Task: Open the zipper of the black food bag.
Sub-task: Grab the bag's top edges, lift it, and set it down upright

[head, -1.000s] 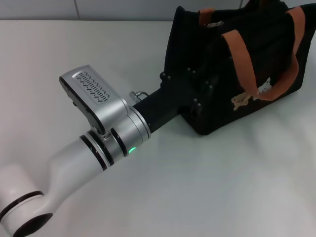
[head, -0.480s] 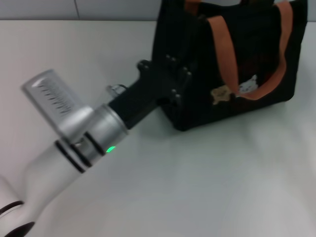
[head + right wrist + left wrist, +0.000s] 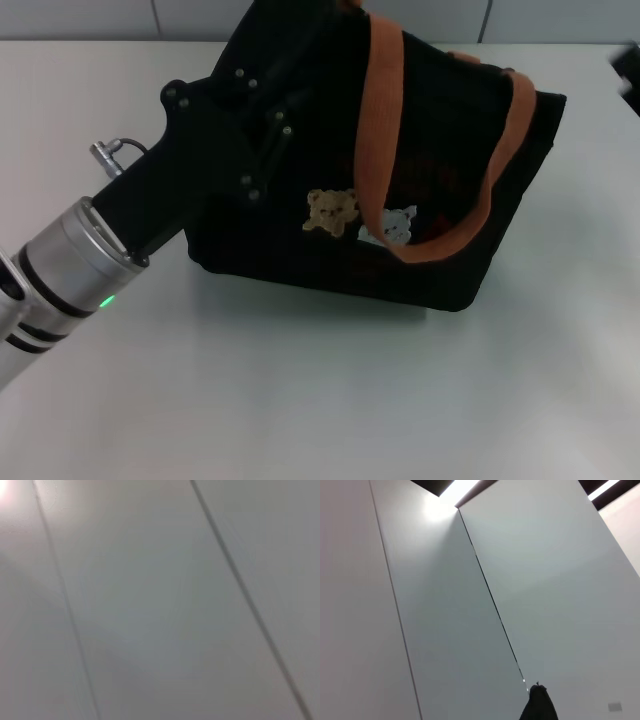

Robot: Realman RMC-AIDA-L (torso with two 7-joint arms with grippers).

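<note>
Pale wall panels [image 3: 485, 605] with seams, and a dark tip [image 3: 538, 706], perhaps fabric.

matt black cloth food bag [image 3: 440, 240] with woven orange straps [image 3: 385, 120] on a smooth white table [image 3: 320, 400]

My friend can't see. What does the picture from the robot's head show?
A black food bag with orange-brown handles and two little bear patches sits on a white table. The left gripper grips the bag's left end.
</note>
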